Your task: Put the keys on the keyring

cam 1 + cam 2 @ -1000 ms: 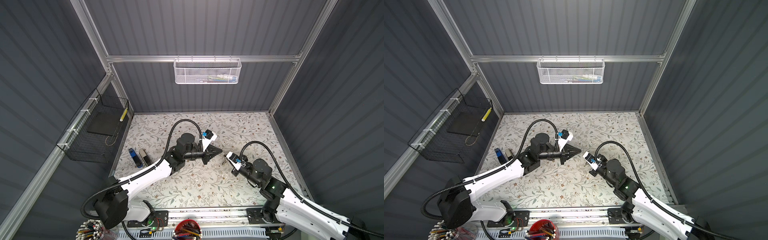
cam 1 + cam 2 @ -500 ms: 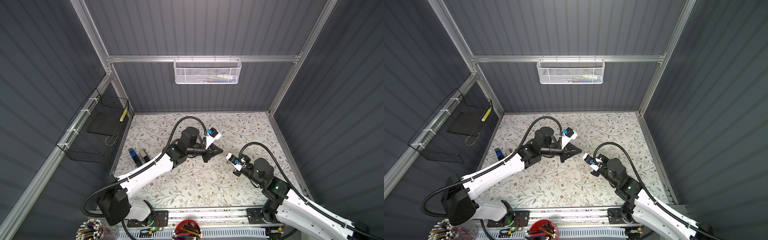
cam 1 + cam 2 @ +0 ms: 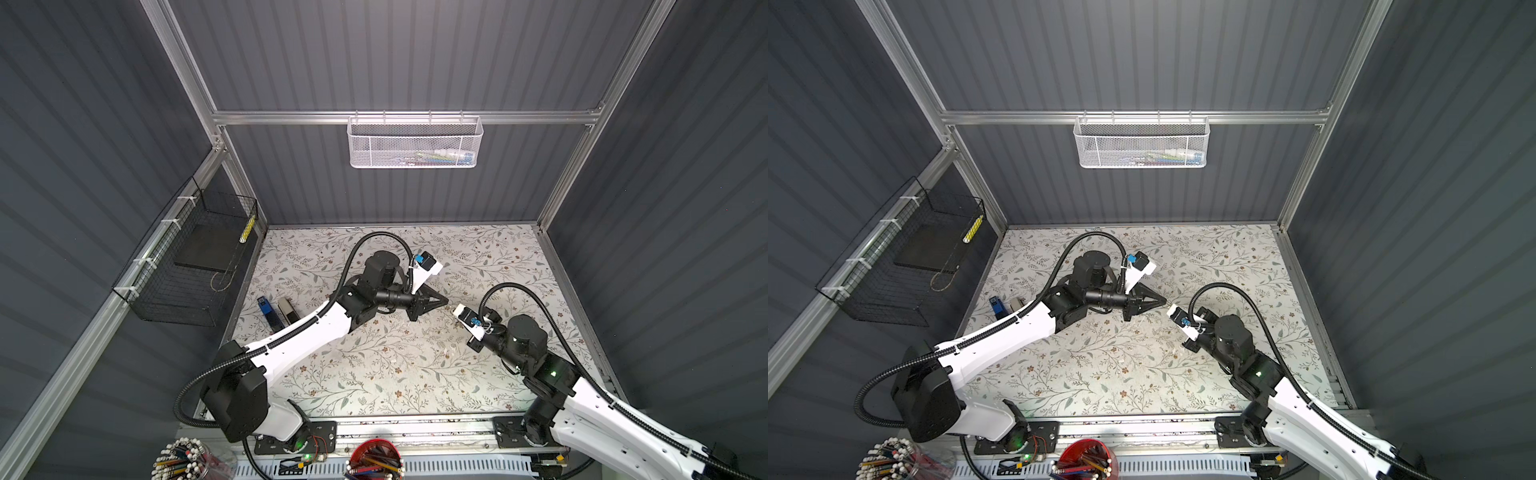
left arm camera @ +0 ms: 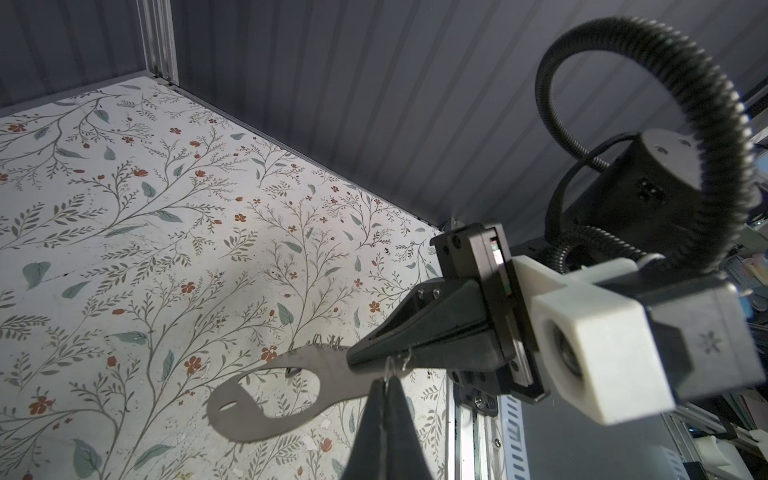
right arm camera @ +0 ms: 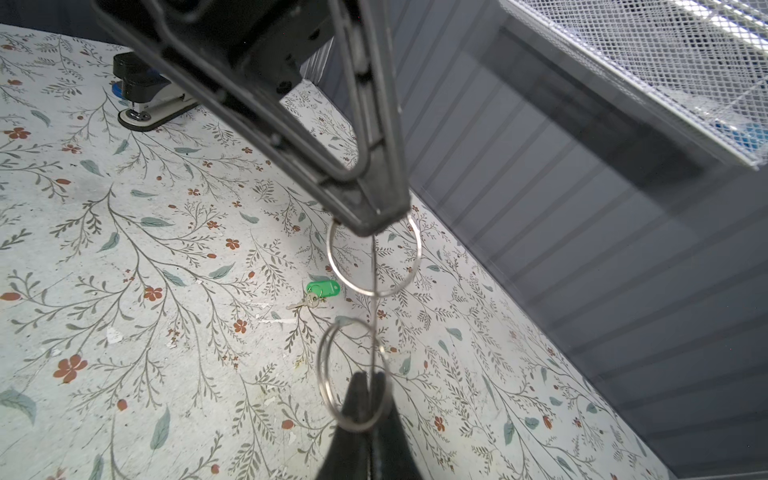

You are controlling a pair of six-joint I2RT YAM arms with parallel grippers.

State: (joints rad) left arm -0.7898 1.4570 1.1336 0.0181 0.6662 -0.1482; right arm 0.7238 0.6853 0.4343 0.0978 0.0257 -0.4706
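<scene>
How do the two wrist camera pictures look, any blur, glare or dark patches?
Left wrist view: the keyring is sharp, the white camera block up close is slightly soft. Right wrist view: the mesh basket is partly blown out white, the left gripper looks dark, the green key tag crisp.

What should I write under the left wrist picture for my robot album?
Right claw and left claw both grip the flat keyring over the flowery table.

Flat grey keyring (image 4: 332,372) with a large oval cutout being held in the air, silver key (image 5: 316,294) with green tag lying flat on the floral mat (image 5: 124,249), apart from it.
</scene>
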